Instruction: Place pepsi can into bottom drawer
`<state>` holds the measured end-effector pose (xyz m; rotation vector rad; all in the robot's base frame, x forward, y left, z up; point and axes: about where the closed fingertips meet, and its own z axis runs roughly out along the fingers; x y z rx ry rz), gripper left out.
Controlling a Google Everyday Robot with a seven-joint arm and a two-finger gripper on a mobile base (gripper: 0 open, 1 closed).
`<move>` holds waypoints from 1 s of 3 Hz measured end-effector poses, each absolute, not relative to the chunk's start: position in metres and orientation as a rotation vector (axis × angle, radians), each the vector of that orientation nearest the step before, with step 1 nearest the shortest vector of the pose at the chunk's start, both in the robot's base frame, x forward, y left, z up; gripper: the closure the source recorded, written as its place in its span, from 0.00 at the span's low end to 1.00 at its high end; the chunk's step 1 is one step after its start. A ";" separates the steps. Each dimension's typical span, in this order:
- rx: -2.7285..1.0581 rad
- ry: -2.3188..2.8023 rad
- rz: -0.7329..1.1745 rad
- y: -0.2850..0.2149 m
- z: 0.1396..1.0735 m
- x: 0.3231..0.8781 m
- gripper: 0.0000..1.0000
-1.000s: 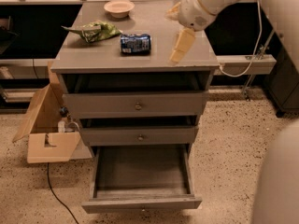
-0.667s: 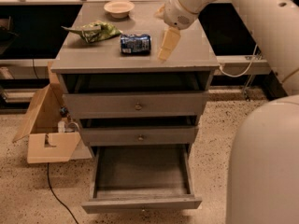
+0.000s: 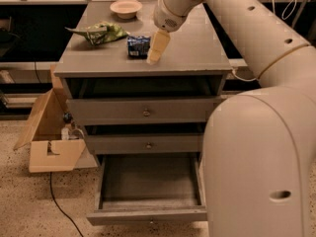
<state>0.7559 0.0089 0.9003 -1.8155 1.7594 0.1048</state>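
Observation:
The dark-blue pepsi can (image 3: 138, 46) lies on its side on top of the grey cabinet (image 3: 197, 58), near the middle. My gripper (image 3: 157, 48) hangs just to the right of the can, its cream fingers (image 3: 159, 42) pointing down at the cabinet top, close to the can's right end. The bottom drawer (image 3: 148, 184) is pulled out and its grey tray holds nothing.
A green chip bag (image 3: 101, 32) lies left of the can and a small beige bowl (image 3: 126, 8) sits at the back of the cabinet top. An open cardboard box (image 3: 49, 132) stands on the floor at the left. My white arm (image 3: 256, 132) fills the right side.
My gripper has moved left across the cabinet top and now sits right beside the can. The view has not moved.

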 end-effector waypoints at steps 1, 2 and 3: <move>-1.814 1.790 0.095 0.037 0.883 0.793 0.00; -1.819 1.800 0.100 0.038 0.878 0.794 0.00; -1.848 1.817 0.128 0.042 0.863 0.794 0.00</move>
